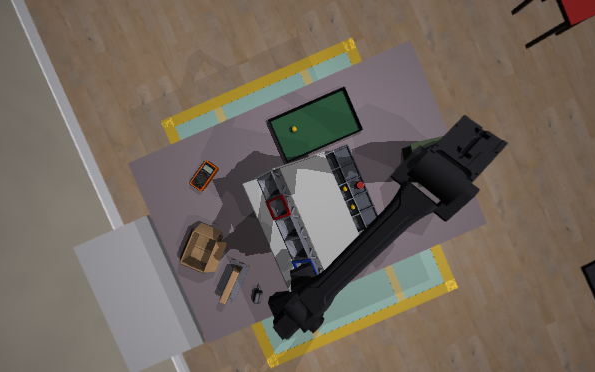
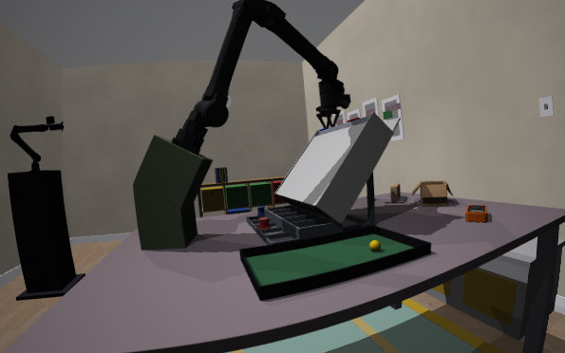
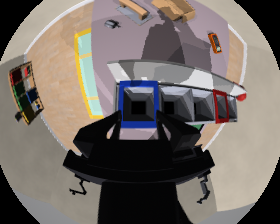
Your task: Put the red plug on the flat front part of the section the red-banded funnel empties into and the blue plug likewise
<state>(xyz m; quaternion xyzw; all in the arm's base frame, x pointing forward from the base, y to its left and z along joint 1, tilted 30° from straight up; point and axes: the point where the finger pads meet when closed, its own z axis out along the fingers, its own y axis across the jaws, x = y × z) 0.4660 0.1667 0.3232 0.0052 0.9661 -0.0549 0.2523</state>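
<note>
Purple table (image 2: 159, 285): your gripper (image 3: 139, 124) hangs half open and empty directly above the blue-banded funnel (image 3: 138, 86); the red plug (image 1: 360, 185) sits well apart, across the cover (image 1: 317, 205).

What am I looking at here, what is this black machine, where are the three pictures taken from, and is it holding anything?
It is a black robot arm on a green base, ending in a two-fingered gripper. One picture looks straight down, one looks from the side of the table, and the round one comes from a camera on the gripper itself. On the table stands a tilted grey cover with funnels along its top edge, one red-banded, one blue-banded, and divided sections at its foot. Two yellow marbles and a red plug sit there; a third marble lies in the green tray. The gripper hangs partly open above the blue-banded funnel; no marble shows between its fingers.
</note>
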